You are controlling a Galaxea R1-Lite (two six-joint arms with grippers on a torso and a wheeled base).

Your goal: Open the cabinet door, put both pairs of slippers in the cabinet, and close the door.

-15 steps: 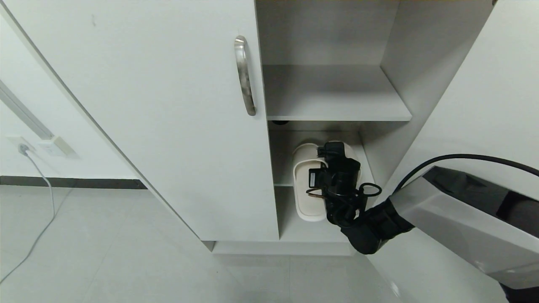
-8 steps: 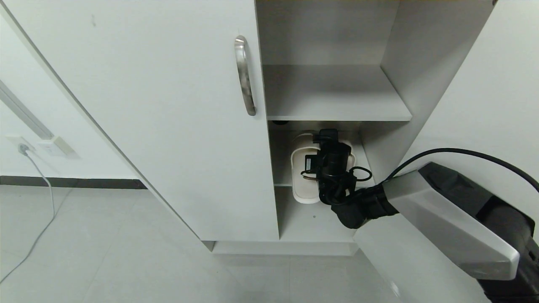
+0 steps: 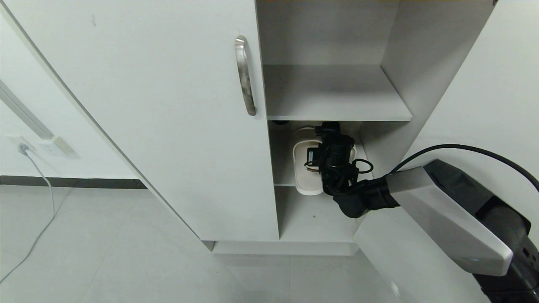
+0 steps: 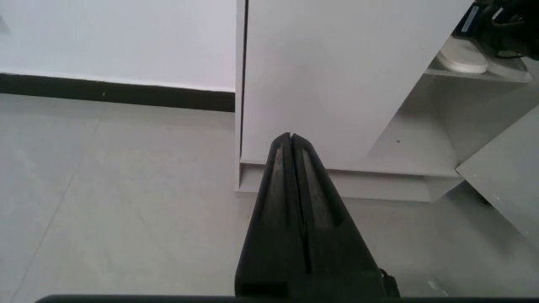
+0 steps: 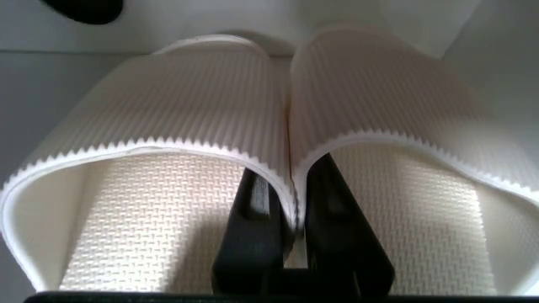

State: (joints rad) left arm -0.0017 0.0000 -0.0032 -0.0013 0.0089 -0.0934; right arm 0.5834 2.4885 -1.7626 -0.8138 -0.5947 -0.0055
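Cream slippers (image 5: 173,109) tight within right tool (image 5: 290,202)

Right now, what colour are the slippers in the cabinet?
Cream-white slippers with ribbed straps; the right wrist view shows them best.

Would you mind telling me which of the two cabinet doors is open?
The right door, swung wide outward; the left door, bearing the metal handle, is shut.

White wall (image 3: 84,160) at the left of the head view, meeting a dark skirting board (image 3: 71,183) at middle left; pale grey floor tiles (image 3: 105,261) across the bottom (faint joints show); a wall socket (image 3: 20,147) at far left, its grey cable (image 3: 53,202) trailing to the floor; a white cabinet (image 3: 147,105) fills the centre.
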